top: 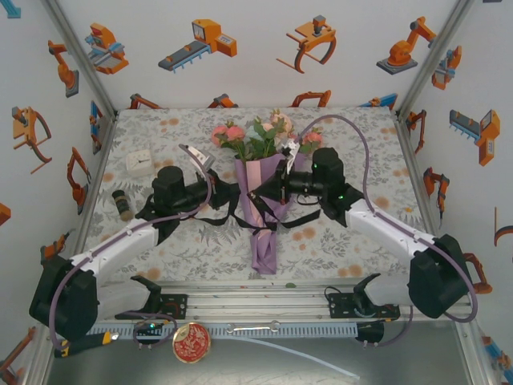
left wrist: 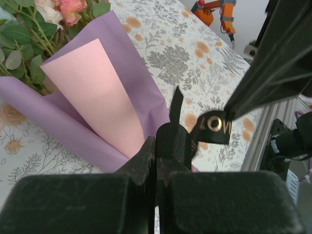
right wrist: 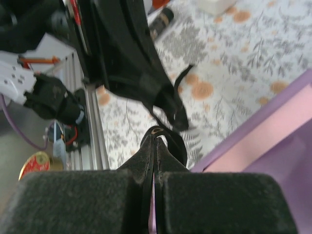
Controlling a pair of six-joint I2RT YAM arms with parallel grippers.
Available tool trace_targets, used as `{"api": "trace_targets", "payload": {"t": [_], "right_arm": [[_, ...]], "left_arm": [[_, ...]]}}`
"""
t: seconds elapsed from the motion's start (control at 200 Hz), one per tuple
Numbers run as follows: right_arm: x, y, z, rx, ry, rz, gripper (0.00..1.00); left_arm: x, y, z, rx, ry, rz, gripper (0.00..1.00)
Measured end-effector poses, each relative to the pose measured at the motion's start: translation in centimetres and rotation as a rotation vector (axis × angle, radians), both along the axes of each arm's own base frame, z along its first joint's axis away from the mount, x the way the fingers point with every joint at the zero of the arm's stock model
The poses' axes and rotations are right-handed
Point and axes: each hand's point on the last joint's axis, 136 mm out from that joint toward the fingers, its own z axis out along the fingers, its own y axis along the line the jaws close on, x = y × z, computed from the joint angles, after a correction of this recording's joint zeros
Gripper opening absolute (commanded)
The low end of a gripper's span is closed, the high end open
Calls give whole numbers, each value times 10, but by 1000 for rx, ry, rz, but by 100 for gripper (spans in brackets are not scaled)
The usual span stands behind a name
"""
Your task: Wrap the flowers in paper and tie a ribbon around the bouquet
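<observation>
Overhead rear view; two close wrist views, shared bouquet (top: 264, 241).

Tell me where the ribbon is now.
In the top view the ribbon lies across the middle of the bouquet at mid-table, pinched by the left gripper and the right gripper.

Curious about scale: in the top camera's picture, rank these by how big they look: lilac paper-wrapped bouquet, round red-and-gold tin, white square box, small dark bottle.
1. lilac paper-wrapped bouquet
2. round red-and-gold tin, though it may sit nearer the camera
3. white square box
4. small dark bottle, close to the box
</observation>
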Motion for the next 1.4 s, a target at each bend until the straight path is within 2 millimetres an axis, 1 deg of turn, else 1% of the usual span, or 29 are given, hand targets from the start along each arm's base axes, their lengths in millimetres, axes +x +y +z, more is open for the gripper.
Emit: {"api": "trace_targets", "payload": {"t": [0.085,0.155,0.215,0.33,0.471,0.551,0.596,0.621,0.671,0.716,0.771,0.816,0.886,0.961,1.006,1.061,1.126,1.222,1.307,1.402], "right_arm": [[11,1,12,34,-13,-52,0],[20,2,11,41,-2,-83,0],[28,3,5,34,22,-109,0],[39,7,-14,11,87,-153,0],[45,24,-30,-11,146,-174,0],[50,32,-35,-14,178,-186,19],[53,34,-39,-17,194,-195,32],[54,34,-41,-20,206,-204,37],[57,31,-45,-32,217,-224,41],[59,27,-46,-44,219,-249,41],[60,21,-44,-56,213,-269,40],[61,14,-37,-54,201,-289,39],[59,0,-22,-37,181,-312,39],[52,-14,-7,-14,162,-319,40],[43,-16,-1,1,157,-296,40],[33,-15,2,15,164,-255,43],[22,-11,-3,25,191,-207,46],[11,-6,-22,15,251,-158,52],[6,-1,-33,13,287,-128,52],[7,4,-37,19,304,-111,52]], "left_arm": [[-5,1,5,-6,-13,0,7],[-9,1,9,-11,-22,-3,7],[-11,1,10,-12,-25,-7,7],[-15,-3,6,-5,-13,-19,8],[-19,-11,-1,6,5,-45,8],[-20,-14,-8,17,21,-53,8],[-19,-15,-10,21,27,-54,8],[-19,-15,-11,22,28,-53,8],[-19,-15,-11,23,28,-51,8],[-19,-15,-11,24,28,-50,8],[-18,-15,-12,28,28,-47,8],[-18,-14,-13,32,29,-44,8],[-16,-13,-16,41,35,-33,7],[-12,-13,-22,61,56,-13,8],[-8,-14,-26,75,75,-4,8],[-4,-16,-29,83,94,3,8],[1,-19,-34,86,118,7,8],[3,-22,-42,89,151,9,8],[3,-22,-44,88,161,10,8],[2,-24,-41,84,157,5,8]]}}
